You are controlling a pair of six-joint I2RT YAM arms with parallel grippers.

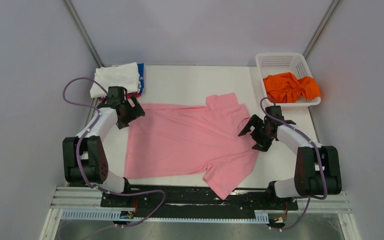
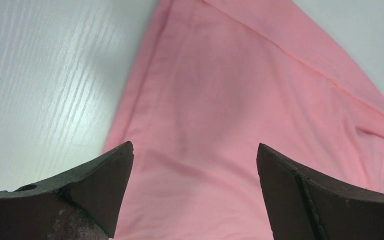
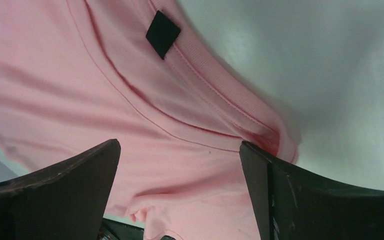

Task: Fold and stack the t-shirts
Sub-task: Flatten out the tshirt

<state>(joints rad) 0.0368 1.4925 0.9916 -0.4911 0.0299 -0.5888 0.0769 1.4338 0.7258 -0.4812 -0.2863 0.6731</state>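
Left wrist view: left gripper jaws spread wide, nothing between them, over the light pink t-shirt edge.
Right wrist view: right gripper jaws wide, empty, above the collar.
Label: plain black square tag on the collar band.
Lay: light pink t-shirt flat on table, between both arms.
Far right: orange t-shirt inside basket.

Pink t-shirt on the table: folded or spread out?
Spread out. The pink t-shirt lies flat on the table, both sleeves extended sideways and no part of its body folded over.
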